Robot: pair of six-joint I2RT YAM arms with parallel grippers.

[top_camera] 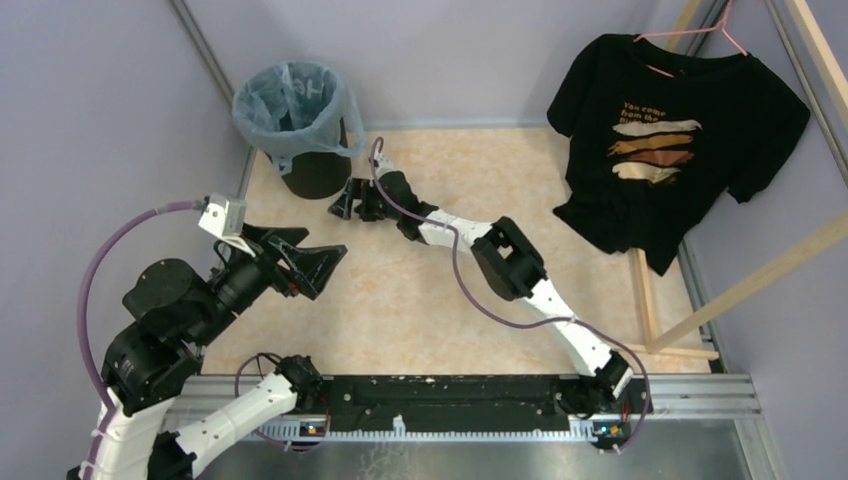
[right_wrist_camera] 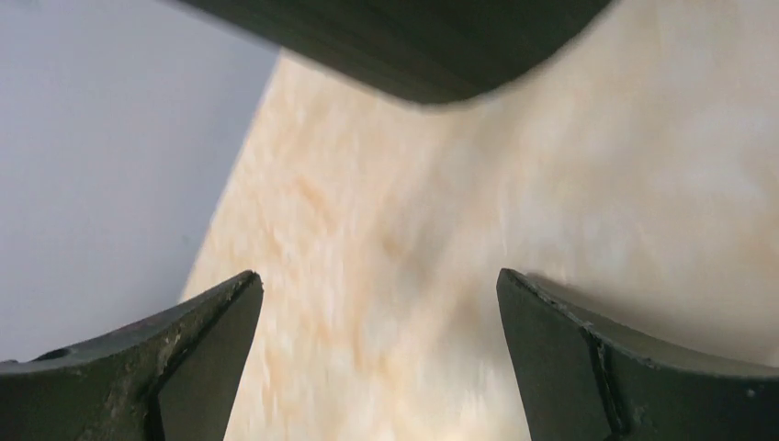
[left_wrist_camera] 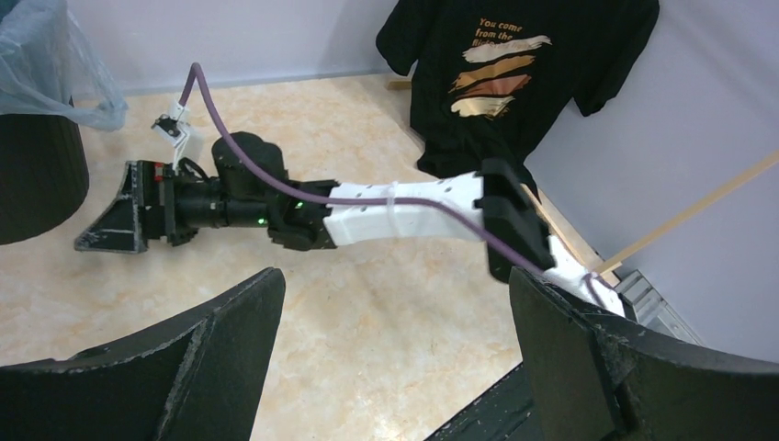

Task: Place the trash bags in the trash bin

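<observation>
You had the trash bag [top_camera: 290, 100] already in the trash bin [top_camera: 318, 172]: the light-blue plastic lined the inside, and its crinkled edge was folded out over the rim and hung partway down the black sides. The bin stood upright in the far-left corner of the table [top_camera: 400, 300], close to the walls.

Your right gripper [top_camera: 344, 204] was stretched out low across the table, just beside the bin's base on its right. Its jaws stood wide apart with nothing between them. The right wrist view (blurred at that moment) showed only bare tabletop between the two fingers [right_wrist_camera: 184, 367], and the bin's dark side filled the top of the view. I could not tell whether a fingertip touched the bin.

Your left gripper [top_camera: 325, 244] hung above the left-middle of the table, well apart from the bin. It pointed toward the right arm, and its jaws were likewise spread wide and empty.

A black printed T-shirt [top_camera: 670, 140] hung on a pink hanger [top_camera: 725, 30] at the far right.
</observation>
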